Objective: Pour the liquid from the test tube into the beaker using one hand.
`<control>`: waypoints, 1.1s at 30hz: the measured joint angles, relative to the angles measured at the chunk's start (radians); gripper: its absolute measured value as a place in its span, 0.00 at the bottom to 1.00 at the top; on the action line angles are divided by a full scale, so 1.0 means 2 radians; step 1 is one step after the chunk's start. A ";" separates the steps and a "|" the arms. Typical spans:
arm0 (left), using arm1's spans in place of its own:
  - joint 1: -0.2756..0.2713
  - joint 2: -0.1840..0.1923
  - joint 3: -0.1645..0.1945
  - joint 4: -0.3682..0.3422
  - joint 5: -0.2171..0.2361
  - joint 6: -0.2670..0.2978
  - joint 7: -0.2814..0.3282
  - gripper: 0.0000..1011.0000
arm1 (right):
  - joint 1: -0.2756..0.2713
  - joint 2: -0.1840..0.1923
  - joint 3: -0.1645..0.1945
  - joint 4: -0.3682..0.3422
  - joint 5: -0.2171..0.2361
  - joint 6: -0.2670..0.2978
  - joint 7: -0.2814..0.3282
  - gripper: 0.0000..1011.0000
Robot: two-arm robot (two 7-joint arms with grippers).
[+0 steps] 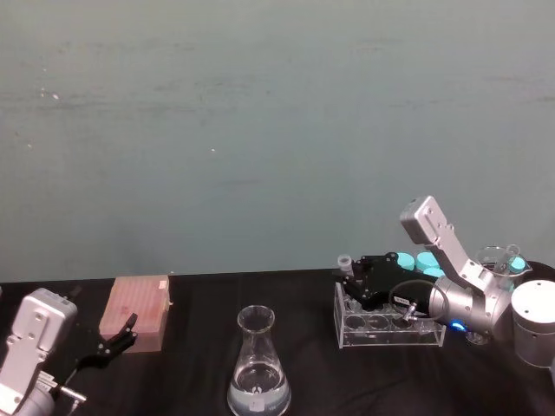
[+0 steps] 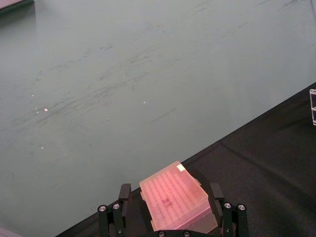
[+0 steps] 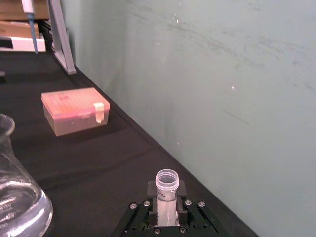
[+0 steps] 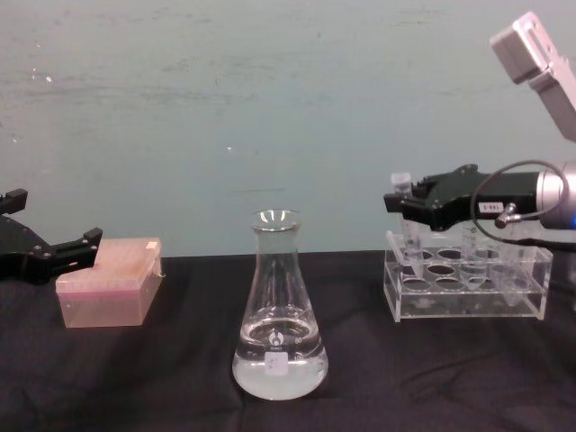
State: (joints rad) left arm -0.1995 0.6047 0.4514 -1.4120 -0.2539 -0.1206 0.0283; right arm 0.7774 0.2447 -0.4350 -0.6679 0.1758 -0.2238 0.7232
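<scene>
My right gripper (image 1: 354, 279) is shut on the test tube (image 3: 166, 193), a slim clear capless tube held upright by its upper part. The tube's open top (image 4: 399, 183) stands above the left end of the clear rack (image 4: 468, 288), and its lower end dips toward a rack hole. I cannot make out liquid inside the tube. The beaker (image 1: 258, 368), a tall conical flask with a small white label, stands at table centre (image 4: 279, 315), left of the rack, with clear liquid (image 4: 279, 369) in its base. My left gripper (image 1: 121, 336) rests open at the far left.
A pink tip box (image 1: 137, 312) lies by the left gripper (image 4: 54, 252). Teal-capped tubes (image 1: 421, 260), a clear glass vessel (image 1: 500, 260) and a white cylinder (image 1: 533, 325) crowd the right end. A green wall backs the black table (image 4: 162, 378).
</scene>
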 joint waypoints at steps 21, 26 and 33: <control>0.000 0.000 0.000 0.000 0.000 0.000 0.000 0.99 | -0.028 0.027 -0.005 -0.108 0.020 0.016 -0.023 0.22; 0.000 0.000 0.000 0.000 0.000 0.000 0.000 0.99 | -0.037 0.031 -0.015 -0.135 0.012 0.017 -0.035 0.22; 0.000 0.000 0.000 0.000 0.000 0.000 0.000 0.99 | -0.045 0.033 -0.028 -0.159 0.003 0.016 -0.039 0.22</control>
State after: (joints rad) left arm -0.1995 0.6047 0.4514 -1.4119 -0.2539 -0.1205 0.0283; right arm 0.6879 0.3104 -0.4915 -0.9856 0.1818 -0.1909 0.6453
